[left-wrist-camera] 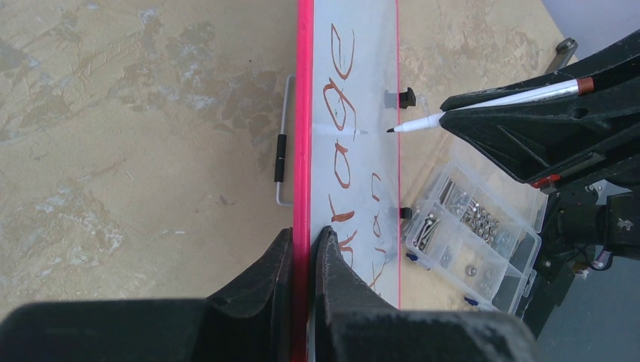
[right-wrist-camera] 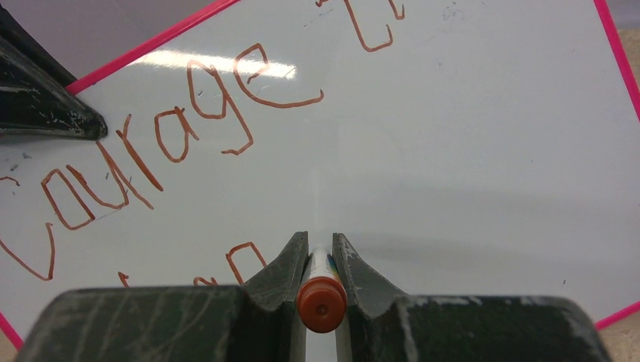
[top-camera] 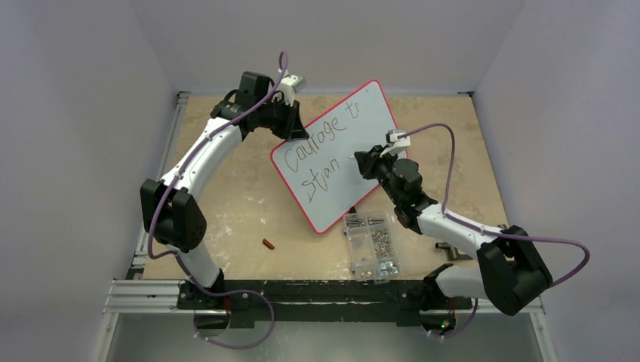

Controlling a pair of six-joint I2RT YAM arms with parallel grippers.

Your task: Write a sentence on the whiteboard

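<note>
Red-brown sentence (top-camera: 321, 138) spans three words, two lines, one whiteboard (top-camera: 372, 130).

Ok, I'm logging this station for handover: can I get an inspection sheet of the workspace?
Surface: tan table, scuffed with pale marks.
Job's things: whiteboard with a pink rim; sentence reads "Courage to" over "Stan", unfinished; marker pointing at the board.
Clutter: clear compartment box of screws by the board's near corner; small red-brown piece on the table.
Tools: left tool shut on the whiteboard's rim; right tool shut on the marker.
Cables: purple cables loop off both arms.
Surroundings: plain grey walls; metal rail at the near edge.
</note>
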